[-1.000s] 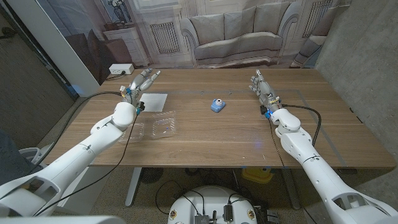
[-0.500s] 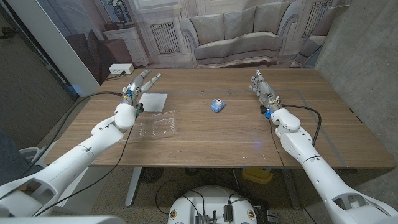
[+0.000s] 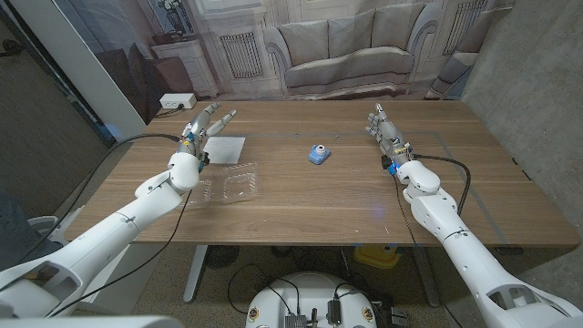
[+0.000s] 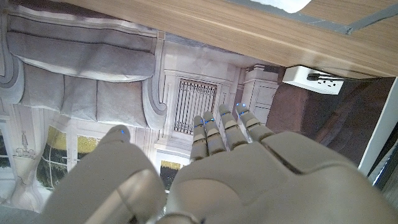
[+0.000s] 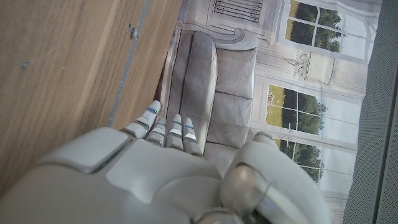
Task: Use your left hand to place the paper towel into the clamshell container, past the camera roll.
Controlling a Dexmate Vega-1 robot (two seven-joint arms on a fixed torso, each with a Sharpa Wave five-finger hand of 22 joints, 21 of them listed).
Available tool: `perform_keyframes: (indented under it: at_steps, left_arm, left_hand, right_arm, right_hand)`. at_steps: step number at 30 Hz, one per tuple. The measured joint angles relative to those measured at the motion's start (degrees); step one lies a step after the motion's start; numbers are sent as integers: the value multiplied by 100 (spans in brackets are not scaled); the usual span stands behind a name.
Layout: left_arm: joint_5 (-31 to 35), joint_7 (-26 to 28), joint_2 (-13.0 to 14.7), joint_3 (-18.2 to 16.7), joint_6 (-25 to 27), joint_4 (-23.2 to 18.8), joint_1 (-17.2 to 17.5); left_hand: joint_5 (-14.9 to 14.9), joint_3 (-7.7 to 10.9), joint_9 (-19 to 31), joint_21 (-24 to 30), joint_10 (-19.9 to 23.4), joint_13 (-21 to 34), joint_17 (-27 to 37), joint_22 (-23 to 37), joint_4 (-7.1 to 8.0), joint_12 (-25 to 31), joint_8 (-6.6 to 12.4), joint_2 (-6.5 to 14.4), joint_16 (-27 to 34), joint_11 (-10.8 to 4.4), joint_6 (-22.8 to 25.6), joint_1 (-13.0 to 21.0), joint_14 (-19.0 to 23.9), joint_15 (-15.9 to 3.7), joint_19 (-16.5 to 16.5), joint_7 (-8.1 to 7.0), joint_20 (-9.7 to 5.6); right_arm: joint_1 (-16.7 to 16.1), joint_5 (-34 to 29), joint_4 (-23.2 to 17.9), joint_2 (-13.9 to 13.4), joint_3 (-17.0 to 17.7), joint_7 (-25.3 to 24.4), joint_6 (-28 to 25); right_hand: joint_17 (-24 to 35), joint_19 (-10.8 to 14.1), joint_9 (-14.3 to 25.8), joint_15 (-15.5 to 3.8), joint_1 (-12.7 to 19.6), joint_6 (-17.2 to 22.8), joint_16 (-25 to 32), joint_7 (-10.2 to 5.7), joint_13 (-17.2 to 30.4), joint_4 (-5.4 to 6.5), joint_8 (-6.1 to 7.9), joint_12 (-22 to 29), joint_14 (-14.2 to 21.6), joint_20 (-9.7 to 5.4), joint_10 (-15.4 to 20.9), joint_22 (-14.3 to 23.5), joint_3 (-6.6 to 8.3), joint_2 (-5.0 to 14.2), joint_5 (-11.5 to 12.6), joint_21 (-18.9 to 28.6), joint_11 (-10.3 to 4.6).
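Observation:
A white paper towel (image 3: 221, 147) lies flat on the table at the left. My left hand (image 3: 204, 124) hovers at its far left corner, fingers straight and apart, holding nothing. The clear clamshell container (image 3: 229, 185) lies open on the table just nearer than the towel. A small blue camera roll (image 3: 318, 155) sits near the table's middle. My right hand (image 3: 384, 129) stays at the right with its fingers straight, nothing in it. In the left wrist view my left hand (image 4: 211, 168) shows extended fingers, and a corner of the paper towel (image 4: 289, 5) is visible.
A white power strip (image 3: 177, 100) sits on the table's far left corner. A backdrop printed with a sofa (image 3: 344, 55) stands behind the table. Bare wood lies between the camera roll and my right hand.
My left hand has drifted slightly left and nearer along the towel's far left corner. The right hand and the objects have not moved.

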Motion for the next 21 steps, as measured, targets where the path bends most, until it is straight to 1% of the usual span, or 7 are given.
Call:
perform_keyframes:
  at_steps: [4,10,11,14,18,19,21]
  left_arm:
    - [52,19,20,16,45,-17,-5]
    - [123,49,48,32,122,-42,-5]
    - [123,49,53,34,122,-50,-5]
    - [213,89,78,47,241,-84,7]
    - [257,100,122,69,301,-138,18]
    - [257,100,124,70,301,-141,18]
    - [382,123,152,86,488,-175,23]
  left_hand:
    - [8,0,0,0,20,0,0,0,0,0,0,0,0,19,31,0,20,20,20,-31,-2]
    - [46,0,0,0,72,0,0,0,0,0,0,16,0,-33,61,15,60,-1,39,-61,-21]
    - [46,0,0,0,81,0,0,0,0,0,1,31,0,-42,83,30,60,-1,59,-39,-1]
    - [46,0,0,0,94,0,9,0,0,0,45,30,0,-55,113,29,82,14,79,-50,-21]
    - [46,-24,0,0,102,-1,29,0,-24,0,45,30,0,-64,134,29,120,-3,100,-71,-1]
    - [46,-24,0,0,131,-1,29,0,-24,0,45,30,0,-92,134,29,120,-3,100,-71,-1]
    - [46,-24,0,-41,132,-1,29,0,-24,0,45,30,0,-94,147,29,120,-3,100,-58,-1]
  right_arm:
    - [-8,2,-13,2,2,-6,2]
    - [-29,3,-41,2,6,-30,2]
    - [-29,3,-41,2,6,-35,2]
    - [-59,3,-83,-1,15,-51,2]
    - [-69,3,-103,-8,19,-60,-29]
    - [-69,3,-103,-8,19,-61,-32]
    - [-92,3,-143,-23,31,-67,-51]
  right_hand:
    - [0,0,0,0,0,0,0,0,0,0,0,0,0,0,0,0,0,0,0,0,0]
    - [0,0,0,-23,1,9,0,9,0,0,0,0,23,0,21,0,0,-1,0,-38,-21]
    - [0,0,0,-27,1,9,0,9,0,0,0,0,27,0,21,0,0,-1,0,-37,-21]
    - [0,25,0,-32,1,9,0,9,0,0,0,0,32,-25,21,0,0,-1,0,-38,-21]
    - [0,31,0,-32,1,9,0,9,0,-16,0,0,32,-32,21,-1,-16,-1,0,-37,-21]
    - [0,31,0,-32,1,9,0,9,0,-16,0,0,32,-32,20,-1,-16,-1,0,-38,-21]
    - [0,31,0,-32,1,9,0,9,0,-16,0,0,32,-32,21,-1,-16,-1,0,-37,-21]
